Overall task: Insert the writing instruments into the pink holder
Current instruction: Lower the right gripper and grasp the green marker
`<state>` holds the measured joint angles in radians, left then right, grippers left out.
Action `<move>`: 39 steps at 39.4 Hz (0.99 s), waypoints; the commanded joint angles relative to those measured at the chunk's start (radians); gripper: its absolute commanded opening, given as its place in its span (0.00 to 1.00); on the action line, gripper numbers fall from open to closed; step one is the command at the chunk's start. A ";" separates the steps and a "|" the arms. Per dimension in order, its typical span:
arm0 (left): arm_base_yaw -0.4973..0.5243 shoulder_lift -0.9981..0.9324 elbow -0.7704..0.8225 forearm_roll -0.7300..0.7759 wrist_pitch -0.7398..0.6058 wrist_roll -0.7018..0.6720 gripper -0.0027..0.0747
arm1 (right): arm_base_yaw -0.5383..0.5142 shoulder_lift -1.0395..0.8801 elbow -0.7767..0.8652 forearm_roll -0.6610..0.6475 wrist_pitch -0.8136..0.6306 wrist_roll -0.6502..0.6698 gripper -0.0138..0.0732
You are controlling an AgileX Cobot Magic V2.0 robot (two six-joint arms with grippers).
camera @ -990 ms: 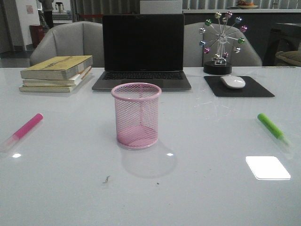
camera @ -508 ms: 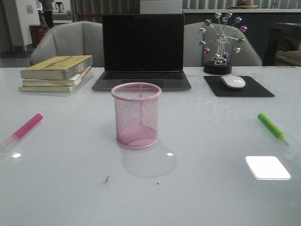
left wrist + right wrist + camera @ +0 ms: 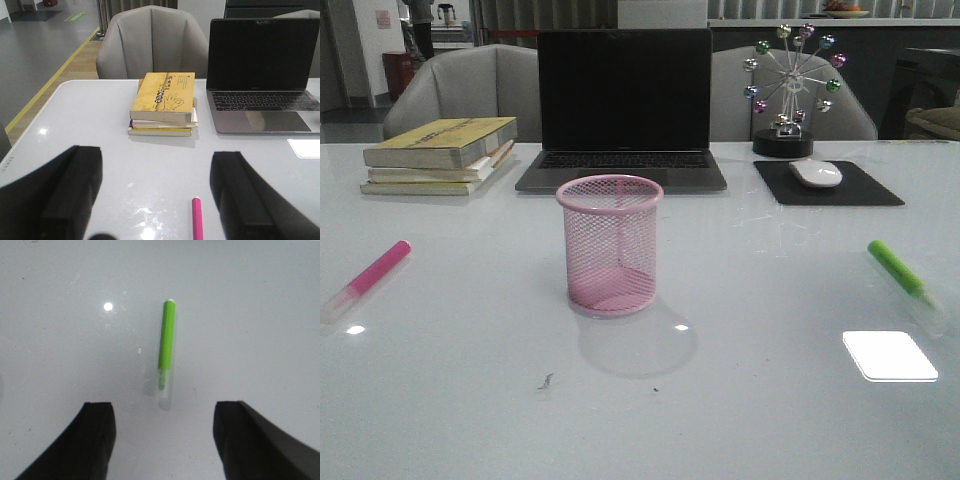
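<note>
White table (image 3: 470, 400) is seen with closed-screen-dark laptop (image 3: 624, 105) at the back, book stack (image 3: 440, 155) to its left. Pink holder (image 3: 610, 245) is stood upright mid-table, empty. Pink marker (image 3: 375, 273) is laid flat far left, green marker (image 3: 898, 270) far right, both well apart from holder. Left gripper (image 3: 157, 200) is spread, pink marker between fingers' line, untouched. Right gripper (image 3: 165, 440) is spread above green marker, nothing held.

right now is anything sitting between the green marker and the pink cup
Nothing visible. The green marker lies flat on the right of the table, and only bare surface separates it from the pink cup. The mouse sits farther back.
</note>
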<state>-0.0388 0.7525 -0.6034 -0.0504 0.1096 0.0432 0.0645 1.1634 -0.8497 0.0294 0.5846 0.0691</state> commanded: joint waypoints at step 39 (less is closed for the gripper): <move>-0.001 0.000 -0.038 -0.006 -0.072 -0.002 0.71 | 0.002 0.770 -0.575 -0.042 0.216 -0.020 0.77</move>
<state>-0.0388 0.7525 -0.6034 -0.0504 0.1199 0.0432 0.0645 1.9738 -1.3881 0.0000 0.8330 0.0605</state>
